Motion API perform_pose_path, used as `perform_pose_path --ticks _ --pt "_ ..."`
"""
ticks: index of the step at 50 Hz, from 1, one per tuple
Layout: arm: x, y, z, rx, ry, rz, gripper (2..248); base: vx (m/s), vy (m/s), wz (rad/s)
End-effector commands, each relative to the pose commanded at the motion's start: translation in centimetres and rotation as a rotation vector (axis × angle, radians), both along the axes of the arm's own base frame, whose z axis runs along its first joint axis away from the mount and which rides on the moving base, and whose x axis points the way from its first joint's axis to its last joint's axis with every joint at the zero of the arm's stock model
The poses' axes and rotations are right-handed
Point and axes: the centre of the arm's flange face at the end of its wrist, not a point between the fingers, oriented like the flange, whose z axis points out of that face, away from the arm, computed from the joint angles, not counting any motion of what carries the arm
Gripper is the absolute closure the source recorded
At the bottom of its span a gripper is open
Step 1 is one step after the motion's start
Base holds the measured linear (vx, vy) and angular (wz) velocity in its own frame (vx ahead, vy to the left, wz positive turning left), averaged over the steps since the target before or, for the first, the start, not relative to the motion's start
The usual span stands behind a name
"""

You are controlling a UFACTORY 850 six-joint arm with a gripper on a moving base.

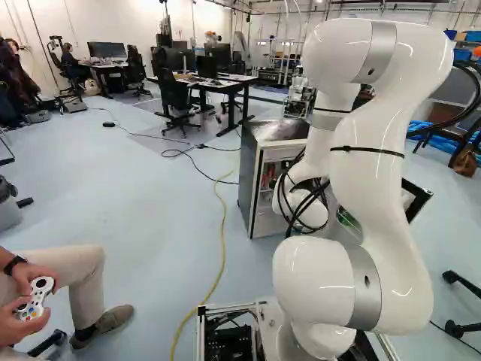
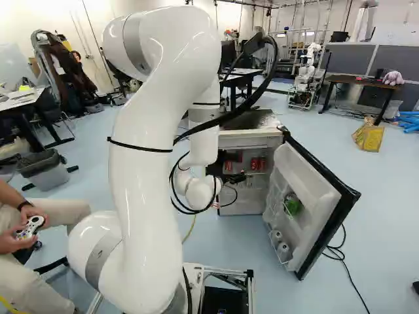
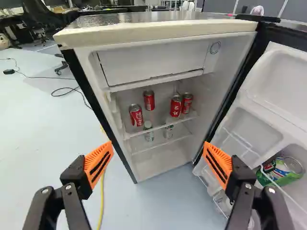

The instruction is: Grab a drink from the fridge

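In the right base view my gripper (image 2: 237, 177) is partly hidden behind the arm, in front of the fridge (image 2: 247, 140). The wrist view shows my gripper (image 3: 158, 162) open, nothing between its orange pads, outside the open fridge (image 3: 158, 31). Several red cans stand on its upper shelf: one can (image 3: 135, 115) nearest the hinge-free side, another (image 3: 149, 99) behind it, a third (image 3: 175, 106) further across, close to a fourth (image 3: 187, 102). Lower down show a bottle (image 3: 148, 132) and a second pale container (image 3: 169, 131). A green can pack (image 3: 283, 172) lies in the door shelf.
The fridge door (image 2: 308, 196) stands wide open on the right. A yellow cable (image 1: 222, 241) runs over the floor left of the fridge. A seated person holds a controller (image 1: 36, 298) beside the base. Another robot (image 2: 306, 75) stands further back.
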Motion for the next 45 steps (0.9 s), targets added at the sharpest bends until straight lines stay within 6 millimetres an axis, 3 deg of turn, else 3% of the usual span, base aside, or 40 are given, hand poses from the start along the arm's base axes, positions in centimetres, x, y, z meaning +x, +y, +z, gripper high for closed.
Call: perform_pose_path --ticks 45 --pt "0.7 -3.2 -0.3 0.015 -0.026 0.039 3 0.0 0.0 0.0"
